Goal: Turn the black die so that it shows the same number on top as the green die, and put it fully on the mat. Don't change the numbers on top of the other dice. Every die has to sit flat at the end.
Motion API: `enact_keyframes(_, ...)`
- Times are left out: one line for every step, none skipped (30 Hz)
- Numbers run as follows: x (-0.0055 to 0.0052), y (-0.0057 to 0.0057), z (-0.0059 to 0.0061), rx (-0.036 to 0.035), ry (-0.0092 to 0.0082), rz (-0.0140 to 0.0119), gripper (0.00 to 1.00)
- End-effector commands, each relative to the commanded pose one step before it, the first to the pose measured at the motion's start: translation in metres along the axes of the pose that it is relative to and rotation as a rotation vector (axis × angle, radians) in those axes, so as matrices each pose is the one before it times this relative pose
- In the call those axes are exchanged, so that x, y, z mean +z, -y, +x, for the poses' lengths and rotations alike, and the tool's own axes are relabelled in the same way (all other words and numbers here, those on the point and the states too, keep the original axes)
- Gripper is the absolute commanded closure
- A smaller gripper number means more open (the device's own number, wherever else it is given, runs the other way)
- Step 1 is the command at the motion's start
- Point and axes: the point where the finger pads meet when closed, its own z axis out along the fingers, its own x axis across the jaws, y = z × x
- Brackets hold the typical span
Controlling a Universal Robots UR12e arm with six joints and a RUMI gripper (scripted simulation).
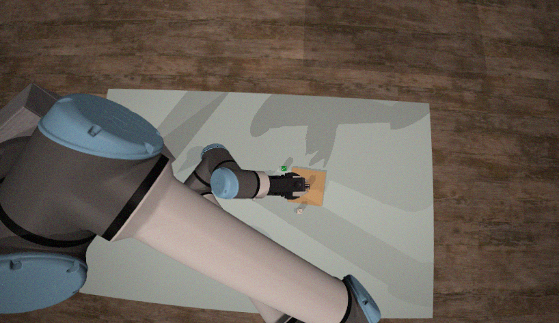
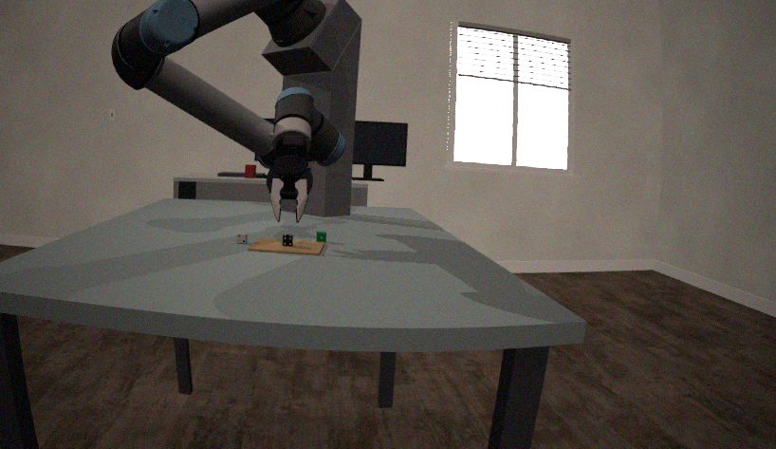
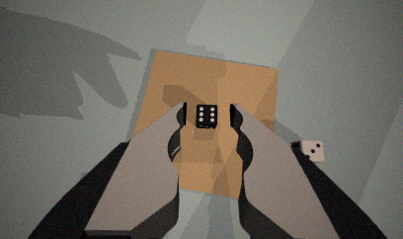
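The black die (image 1: 307,186) (image 2: 287,240) (image 3: 206,117) sits flat on the orange mat (image 1: 317,196) (image 2: 262,246) (image 3: 252,85), well inside its edges. It shows six pips on top in the wrist view. My gripper (image 1: 306,187) (image 2: 288,220) (image 3: 207,105) is open and empty above it, pointing down, with one finger on either side of the die in the wrist view. The green die (image 1: 283,168) (image 2: 321,236) sits beside the mat; its top shows a few pips in a diagonal, too small to count surely. It is out of the wrist view.
A white die (image 1: 299,210) (image 2: 241,238) (image 3: 314,151) sits on the table (image 1: 383,146) (image 2: 355,307) off the mat's other side, near one finger in the wrist view. The arm's large links cover much of the table in the top view. A desk with a monitor (image 2: 380,143) stands behind.
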Motion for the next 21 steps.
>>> enact_keyframes(0.00438, -0.00403, -0.00023, 0.00007, 0.00038, 0.00041, 0.79)
enact_keyframes(0.00141, -0.0014, 0.0, 0.0, 0.0, 0.0, 0.79)
enact_keyframes(0.0014, -0.00141, 0.0, 0.0, 0.0, 0.0, 0.79)
enact_keyframes(0.0014, -0.00139, 0.0, 0.0, 0.0, 0.0, 0.79)
enact_keyframes(0.00138, -0.00139, 0.0, 0.0, 0.0, 0.0, 0.79)
enact_keyframes(0.00137, -0.00137, 0.0, 0.0, 0.0, 0.0, 0.79)
enact_keyframes(0.00135, -0.00134, 0.0, 0.0, 0.0, 0.0, 0.79)
enact_keyframes(0.00132, -0.00132, 0.0, 0.0, 0.0, 0.0, 0.79)
enact_keyframes(0.00129, -0.00129, 0.0, 0.0, 0.0, 0.0, 0.79)
enact_keyframes(0.00125, -0.00125, 0.0, 0.0, 0.0, 0.0, 0.79)
enact_keyframes(0.00121, -0.00121, 0.0, 0.0, 0.0, 0.0, 0.79)
enact_keyframes(0.00117, -0.00117, 0.0, 0.0, 0.0, 0.0, 0.79)
enact_keyframes(0.00112, -0.00112, 0.0, 0.0, 0.0, 0.0, 0.79)
enact_keyframes(0.00107, -0.00107, 0.0, 0.0, 0.0, 0.0, 0.79)
enact_keyframes(0.0, 0.0, 0.0, 0.0, 0.0, 0.0, 0.79)
enact_keyframes(0.0, 0.0, 0.0, 0.0, 0.0, 0.0, 0.79)
enact_keyframes(0.00101, -0.00101, 0.0, 0.0, 0.0, 0.0, 0.79)
enact_keyframes(0.00096, -0.00096, 0.0, 0.0, 0.0, 0.0, 0.79)
enact_keyframes(0.0009, -0.0009, 0.0, 0.0, 0.0, 0.0, 0.79)
enact_keyframes(0.00084, -0.00084, 0.0, 0.0, 0.0, 0.0, 0.79)
enact_keyframes(0.00077, -0.00077, 0.0, 0.0, 0.0, 0.0, 0.79)
